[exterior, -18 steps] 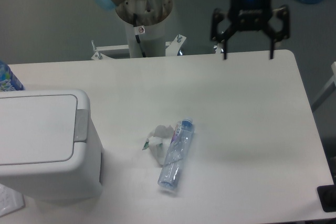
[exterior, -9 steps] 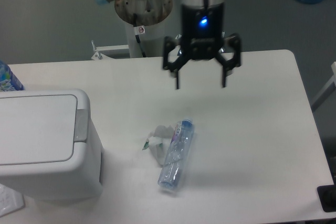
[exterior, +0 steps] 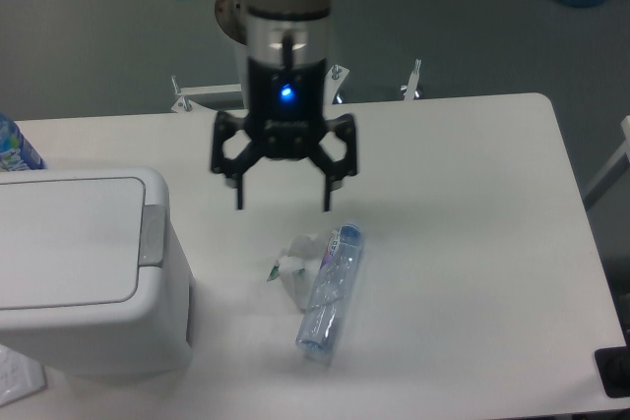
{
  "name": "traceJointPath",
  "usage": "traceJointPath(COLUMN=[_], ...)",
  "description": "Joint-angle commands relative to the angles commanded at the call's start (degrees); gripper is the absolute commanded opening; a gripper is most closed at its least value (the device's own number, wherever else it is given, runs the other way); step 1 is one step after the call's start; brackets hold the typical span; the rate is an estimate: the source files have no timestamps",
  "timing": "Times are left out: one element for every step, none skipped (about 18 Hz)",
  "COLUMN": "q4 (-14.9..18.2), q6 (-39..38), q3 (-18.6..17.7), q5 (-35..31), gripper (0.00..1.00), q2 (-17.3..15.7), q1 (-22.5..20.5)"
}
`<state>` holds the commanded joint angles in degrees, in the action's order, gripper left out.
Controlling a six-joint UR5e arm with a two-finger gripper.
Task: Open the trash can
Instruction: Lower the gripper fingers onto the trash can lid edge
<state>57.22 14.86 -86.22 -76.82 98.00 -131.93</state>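
Note:
The trash can (exterior: 84,272) is a large white boxy bin at the left of the table, its flat lid (exterior: 61,241) shut and its light-grey push tab (exterior: 152,235) on the right edge of the top. My gripper (exterior: 283,206) hangs open and empty above the table, to the right of the tab and a little above it. Its two black fingertips (exterior: 239,200) point down, wide apart. It touches nothing.
An empty clear plastic bottle (exterior: 330,292) lies on the table just below the gripper, with crumpled white paper (exterior: 295,265) at its left. A blue-labelled bottle (exterior: 15,150) stands behind the bin. The arm's base (exterior: 266,36) is at the back edge.
The gripper has swept left across the table, from the back right corner to above the bottle, and lower. It stayed open. Nothing else moved.

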Motion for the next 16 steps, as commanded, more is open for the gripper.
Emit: traceJointPath(q4=[0.0,0.0,0.0,0.0,0.0,0.0,0.0,0.0,0.0,0.0,0.0,0.0,0.0,0.0,0.0,0.0], q6=[-0.26,-0.44,-0.62,-0.88,-0.88,-0.97,-0.97,-1.06,-1.41,-1.84,-2.2,-2.55,-2.64,-3.16,-3.69,-3.78], q3=[0.0,0.0,0.0,0.0,0.0,-0.17,-0.18,-0.26,-0.26,-0.26,-0.26,-0.26,-0.26,-0.26,-0.18,-0.18], q5=[0.0,0.0,0.09,0.0,0.0,0.0,0.0,0.0,0.0,0.0,0.0,0.0,0.0,0.0,0.0,0.0], gripper=[1.0,1.0,1.0,1.0,1.0,1.0,1.0,1.0,1.0,1.0,1.0,1.0,1.0,1.0,1.0,1.0], q2=[0.0,0.09,0.35,0.44,0.61,0.88,1.05,1.14,1.14,1.23,1.41,1.58,1.67,1.76,1.85,1.93], q1=[0.18,0.18,0.44,1.14,1.58,1.76,1.93,2.46,2.72,2.81,2.9,2.99,2.99,2.99,3.25,3.34])
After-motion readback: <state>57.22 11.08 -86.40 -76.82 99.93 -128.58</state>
